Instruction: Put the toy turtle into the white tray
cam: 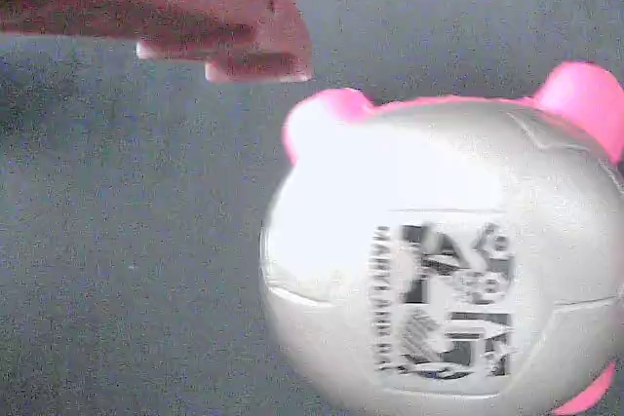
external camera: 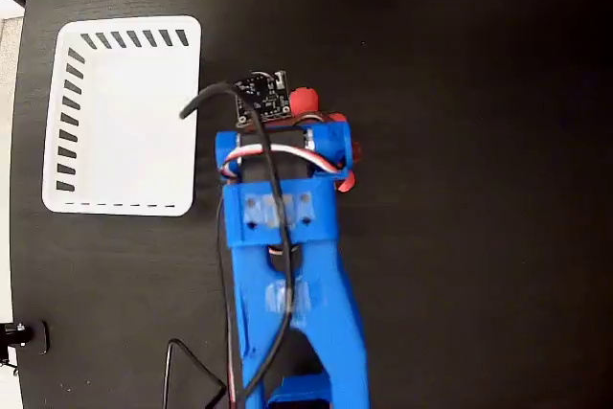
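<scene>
Filling the wrist view, toy turtle (cam: 439, 270), orientation unclear, gripper (external camera: 321, 126) grip undeterminable

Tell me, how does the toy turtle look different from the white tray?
The toy turtle is round and domed; the white tray is flat and rectangular with rounded corners. The turtle's shell is shiny and pale with black print and pink feet, while the tray is plain white with slanted slots. In the fixed view the tray lies fully in sight, while the turtle is mostly hidden under the blue arm.
</scene>
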Robot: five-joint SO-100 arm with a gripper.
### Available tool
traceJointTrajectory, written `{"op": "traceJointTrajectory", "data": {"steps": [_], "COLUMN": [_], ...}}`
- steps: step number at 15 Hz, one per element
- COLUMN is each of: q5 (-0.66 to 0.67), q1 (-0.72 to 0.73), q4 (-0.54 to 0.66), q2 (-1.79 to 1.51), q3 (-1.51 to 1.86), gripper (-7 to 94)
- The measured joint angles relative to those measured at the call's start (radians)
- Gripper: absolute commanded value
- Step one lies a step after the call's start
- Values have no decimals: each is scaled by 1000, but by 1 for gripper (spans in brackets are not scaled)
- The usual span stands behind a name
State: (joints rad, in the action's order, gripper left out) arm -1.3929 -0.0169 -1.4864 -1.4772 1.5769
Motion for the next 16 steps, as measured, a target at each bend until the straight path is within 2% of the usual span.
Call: {"op": "traceJointTrajectory", "data": {"steps": [16], "q5": [28], "q1": [-11], "q4": [276], "q2": [212], "q3": [92], "gripper": [56]}}
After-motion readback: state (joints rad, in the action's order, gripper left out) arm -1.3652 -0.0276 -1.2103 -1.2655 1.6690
